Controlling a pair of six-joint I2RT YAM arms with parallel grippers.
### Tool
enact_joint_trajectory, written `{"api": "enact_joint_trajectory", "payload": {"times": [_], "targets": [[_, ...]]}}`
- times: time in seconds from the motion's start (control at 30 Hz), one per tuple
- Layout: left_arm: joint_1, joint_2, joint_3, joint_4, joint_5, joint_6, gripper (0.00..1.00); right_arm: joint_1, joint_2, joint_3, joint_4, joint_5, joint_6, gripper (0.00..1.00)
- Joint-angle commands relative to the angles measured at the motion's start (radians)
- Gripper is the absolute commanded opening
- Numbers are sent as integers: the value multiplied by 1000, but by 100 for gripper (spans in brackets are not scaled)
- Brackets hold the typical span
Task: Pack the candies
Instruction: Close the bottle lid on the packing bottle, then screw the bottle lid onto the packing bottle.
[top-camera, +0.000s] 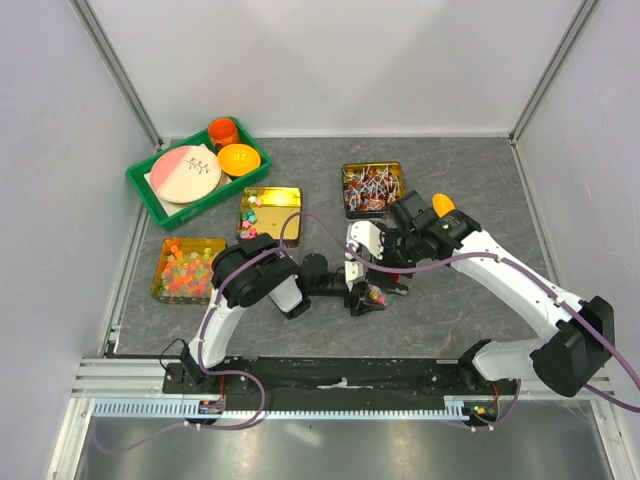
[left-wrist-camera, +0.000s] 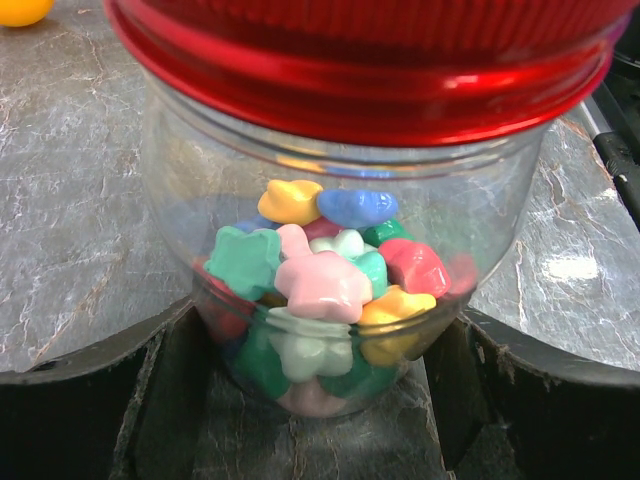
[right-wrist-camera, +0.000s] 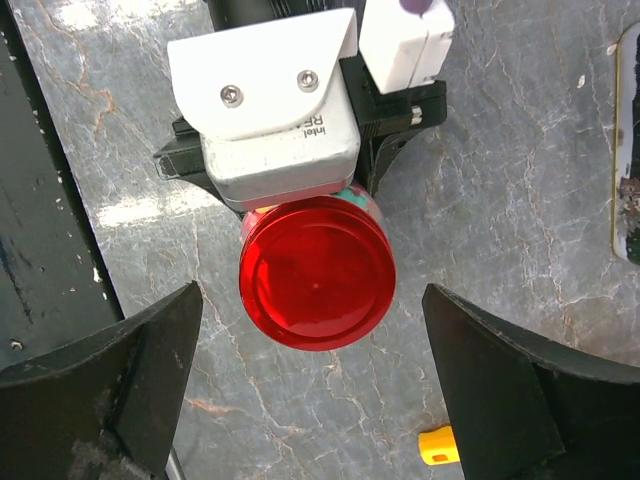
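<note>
Capping stage shown: candies (left-wrist-camera: 325, 285) held inside clear jar (left-wrist-camera: 200, 180), red lid (right-wrist-camera: 316, 272) seated on jar mouth. Jar clamped low by left gripper (left-wrist-camera: 330, 400). Right gripper (right-wrist-camera: 312, 340) spread wide around lid, grasping nothing. Few candies seen in tin (top-camera: 268, 212) beyond jar; lid tightness judged unconfirmed.

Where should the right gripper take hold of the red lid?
By its round side wall, coming straight down from above, a finger on each side. The red lid faces up under the open right gripper, and the left gripper clamps the jar lower down, leaving the lid's rim free.
</note>
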Motion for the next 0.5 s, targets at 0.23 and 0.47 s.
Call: {"api": "enact_joint_trajectory", "payload": {"times": [0.23,0.47], "targets": [[7,11,7,106,-20,11,64,-32,55,153,-17,-73,-5,98],[7,5,11,87,-19,11,64,-109,149,216,-26,-165,-20,73]]}}
